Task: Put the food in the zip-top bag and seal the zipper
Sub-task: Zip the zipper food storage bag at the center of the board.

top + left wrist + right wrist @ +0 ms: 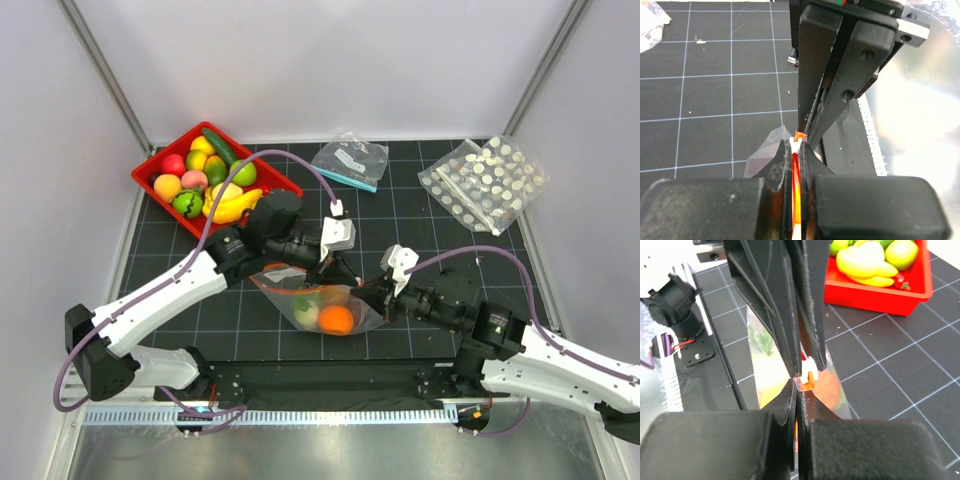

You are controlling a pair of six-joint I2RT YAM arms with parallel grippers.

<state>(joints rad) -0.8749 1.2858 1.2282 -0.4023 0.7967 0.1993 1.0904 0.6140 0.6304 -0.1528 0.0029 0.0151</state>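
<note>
Zip-top bag (290, 285) lies at centre frame with a toy orange (337, 319) inside. Left gripper (796, 150) and right gripper (796, 386) are both pinched tight on the zipper (796, 200), tips meeting, evidently to press the seal closed.

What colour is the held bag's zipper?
Orange-red; the zipper shows best in the left wrist view.

Only a sliver of the zipper (796, 195) is seen between the fingers of the left gripper (796, 146). The red tray (867, 292) is cut off at the right wrist view's top edge, and the food (830, 390) is blurred through the zip-top bag (762, 350).
</note>
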